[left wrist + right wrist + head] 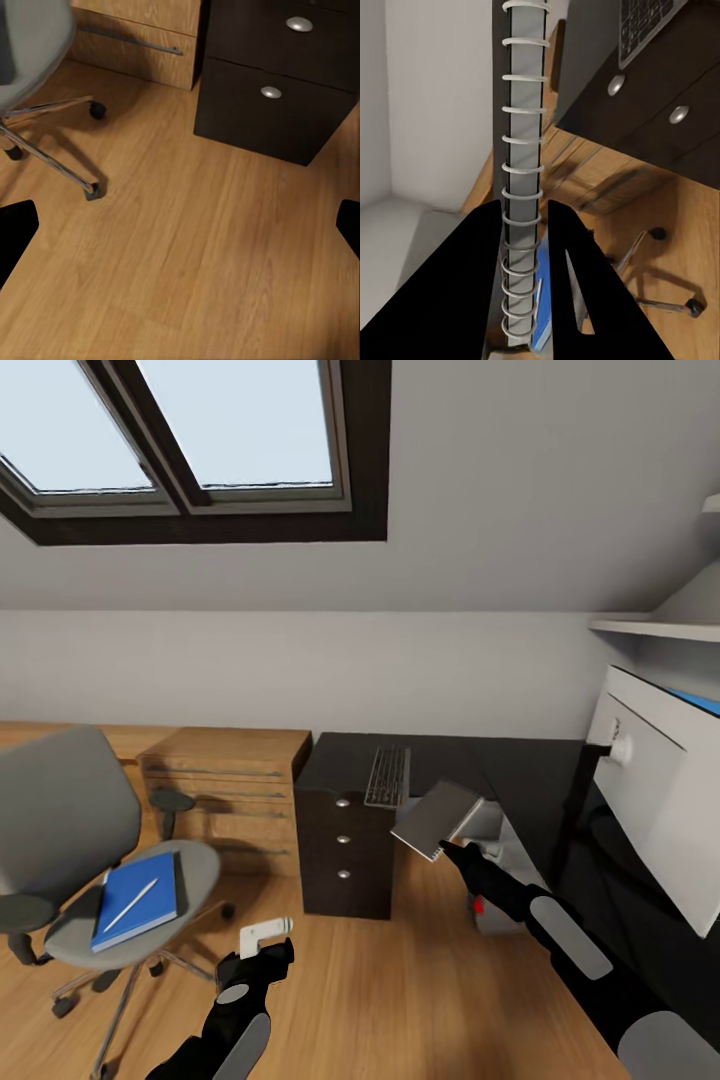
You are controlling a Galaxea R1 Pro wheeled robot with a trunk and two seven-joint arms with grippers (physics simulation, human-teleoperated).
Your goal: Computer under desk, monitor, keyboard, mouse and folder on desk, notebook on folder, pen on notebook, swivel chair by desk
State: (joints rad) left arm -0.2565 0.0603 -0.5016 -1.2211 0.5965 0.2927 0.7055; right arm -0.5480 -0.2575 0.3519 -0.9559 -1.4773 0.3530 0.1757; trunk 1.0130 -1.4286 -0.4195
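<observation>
My right gripper point(447, 848) is shut on the grey spiral-bound notebook point(437, 818), held tilted in the air in front of the black desk point(520, 770). In the right wrist view the notebook's spine point(523, 150) runs up between the fingers. The blue folder point(135, 900) lies on the grey swivel chair point(60, 810) with the white pen point(130, 905) on it. The dark keyboard point(387, 775) rests on the desk. The monitor's pale back point(650, 800) stands at the right. Under the desk sits the silver computer point(492, 885). My left gripper point(262, 945) hangs open and empty over the floor.
A black three-drawer unit point(345, 840) stands under the desk's left end, also seen in the left wrist view point(277, 97). A low light-wood drawer unit point(235, 780) runs along the wall behind the chair. The chair's castor base point(45, 142) spreads over the wood floor point(400, 1000).
</observation>
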